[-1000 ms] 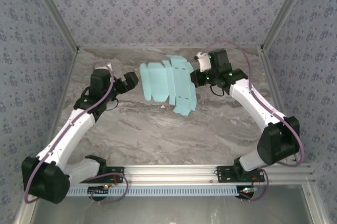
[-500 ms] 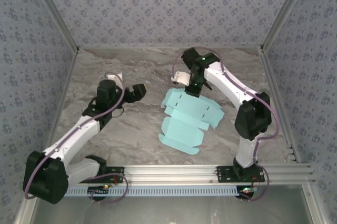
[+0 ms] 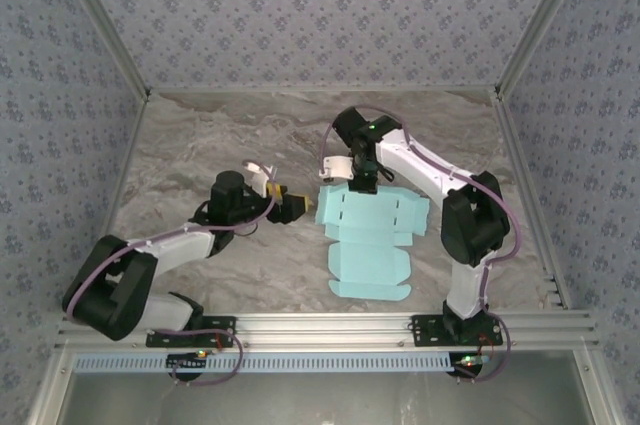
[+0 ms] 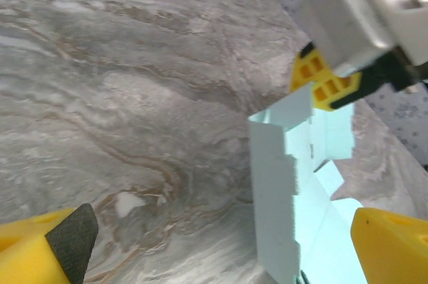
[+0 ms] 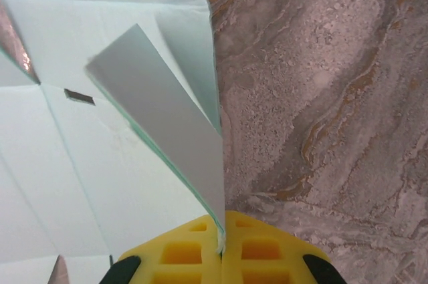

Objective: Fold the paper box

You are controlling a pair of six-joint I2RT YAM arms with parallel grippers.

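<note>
The paper box (image 3: 368,237) is a flat pale cyan die-cut sheet lying mid-table, its near flap pointing toward the arm bases. My right gripper (image 3: 362,183) stands over the sheet's far edge and is shut on a flap there. In the right wrist view the yellow fingertips (image 5: 200,252) pinch the grey-backed flap (image 5: 167,123), which rises off the sheet (image 5: 87,184). My left gripper (image 3: 291,202) is open just left of the sheet. From the left wrist its gripper (image 4: 221,247) straddles the sheet's raised left edge (image 4: 274,190), touching nothing, and the right gripper (image 4: 326,82) shows beyond.
The marble tabletop (image 3: 200,145) is bare to the left and behind. Patterned walls (image 3: 320,15) with metal corner posts close in three sides. An aluminium rail (image 3: 330,327) with both arm bases runs along the near edge.
The right gripper has dragged the sheet from the back of the table to the middle and nearer. The left arm has swung right and low, up to the sheet's left edge.
</note>
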